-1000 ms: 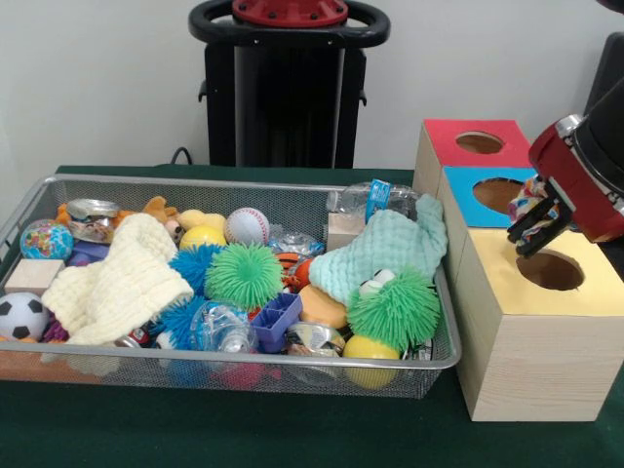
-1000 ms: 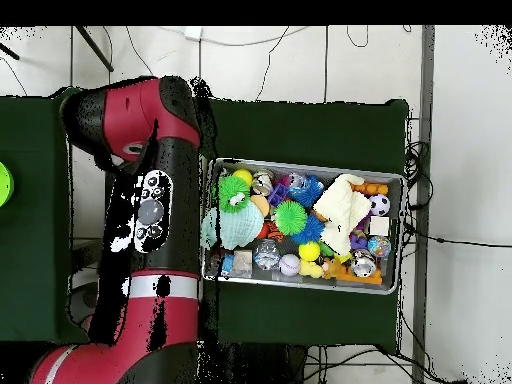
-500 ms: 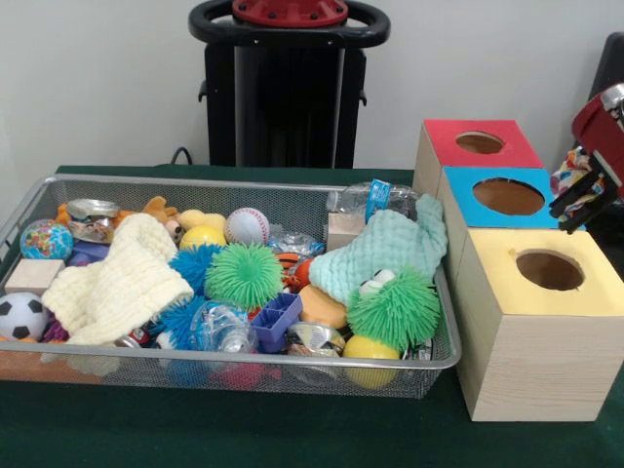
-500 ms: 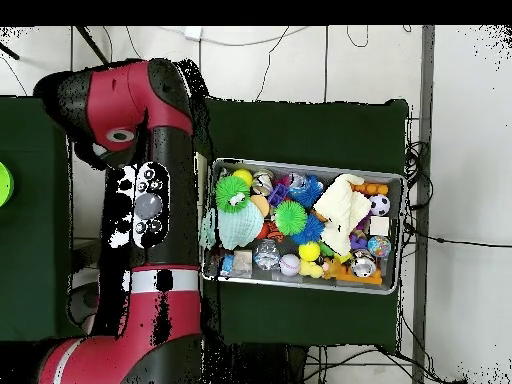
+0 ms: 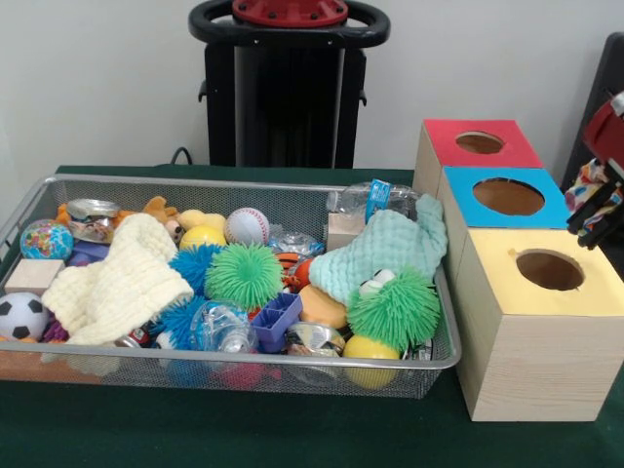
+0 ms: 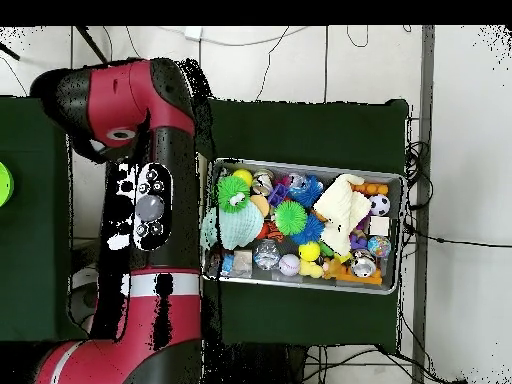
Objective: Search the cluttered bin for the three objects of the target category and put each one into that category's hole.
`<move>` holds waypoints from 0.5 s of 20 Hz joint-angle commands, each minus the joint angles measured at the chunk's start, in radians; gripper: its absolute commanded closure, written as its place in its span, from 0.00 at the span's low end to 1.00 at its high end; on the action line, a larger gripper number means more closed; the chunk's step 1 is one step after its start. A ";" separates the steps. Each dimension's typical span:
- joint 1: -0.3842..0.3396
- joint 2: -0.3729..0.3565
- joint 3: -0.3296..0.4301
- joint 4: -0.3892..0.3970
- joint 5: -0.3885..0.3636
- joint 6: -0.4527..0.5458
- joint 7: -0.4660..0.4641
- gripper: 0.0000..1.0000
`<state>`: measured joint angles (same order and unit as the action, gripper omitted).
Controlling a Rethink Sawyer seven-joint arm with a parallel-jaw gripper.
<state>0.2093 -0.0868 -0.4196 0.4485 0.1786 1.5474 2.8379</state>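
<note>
Right now the gripper (image 5: pixel 606 207) sits at the right edge of the front view, beside the blue box (image 5: pixel 504 198) and above the yellow box (image 5: pixel 539 322), clear of both holes. Its dark fingers (image 5: pixel 597 211) are closed on a small multicoloured striped toy (image 5: pixel 592 184), which shows pale, pink and blue between them. To the upper left of the blue box stands the red box (image 5: pixel 475 144), the three touching in a row on the green surface (image 5: pixel 244 429).

At centre left the wire bin (image 5: pixel 224 374) holds the clutter: a cream knitted cloth (image 5: pixel 119 281), a mint cloth (image 5: pixel 382 252), two green spiky balls (image 5: pixel 244 277) (image 5: pixel 395 309), a baseball (image 5: pixel 247 225), a small soccer ball (image 5: pixel 19 315) and a purple plastic block (image 5: pixel 276 321).

From overhead, the red arm (image 6: pixel 150 210) fills the left side of the frame, just beside the bin's left end, hiding the boxes.
</note>
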 commanded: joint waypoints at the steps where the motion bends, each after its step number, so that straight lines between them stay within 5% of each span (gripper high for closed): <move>1: -0.037 -0.030 0.096 0.213 0.036 -0.135 0.168 1.00; 10: -0.028 -0.048 0.079 0.318 0.036 -0.224 0.153 1.00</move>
<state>0.2092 -0.1209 -0.4192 0.5729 0.1953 1.4028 2.8379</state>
